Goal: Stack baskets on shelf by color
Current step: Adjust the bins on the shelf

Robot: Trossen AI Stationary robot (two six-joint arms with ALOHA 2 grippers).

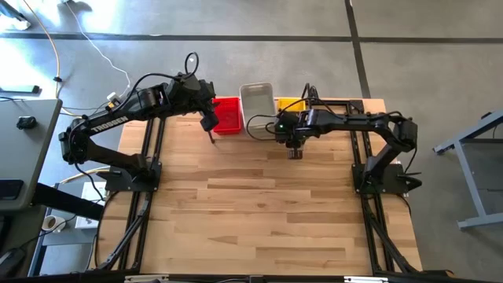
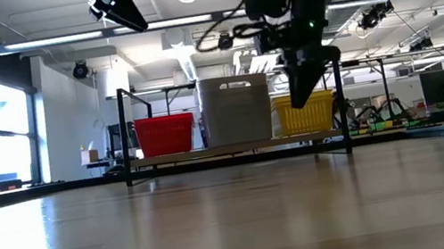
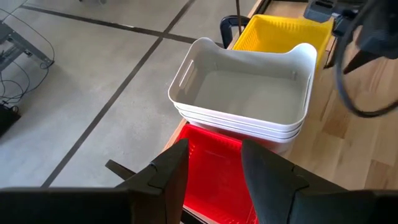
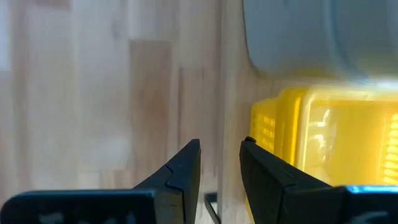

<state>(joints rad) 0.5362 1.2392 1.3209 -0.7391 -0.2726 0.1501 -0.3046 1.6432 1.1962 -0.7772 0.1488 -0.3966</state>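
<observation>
Both arms are hanging over the far edge of the table, where the shelf (image 2: pixel 235 148) is carrying three stacks in a row: the red baskets (image 1: pixel 227 115) on the left, the clear-grey baskets (image 1: pixel 257 104) in the middle, the yellow baskets (image 1: pixel 289 104) on the right, each touching or just beside its neighbour. The left gripper (image 3: pixel 214 163) is hovering above the red stack with its fingers spread a little and nothing between them; in the low view it is sitting high, well clear of the rims. The right gripper (image 4: pixel 220 155) is lower, in front of the yellow stack, its fingers parted by a narrow gap and also empty. The sorting is looking close to done, so the risks are coming from the arms themselves. The right gripper is the worry: it is hanging low beside the yellow baskets and near a shelf post, so a sideways swing could be clipping the rim or the rod and dragging the light stack off the board. The grey stack is standing tallest, and a nudge from either side could be tipping it or shoving it into its neighbours. The left one, dropping without opening wider, could be jabbing the red mesh rather than straddling a wall.
</observation>
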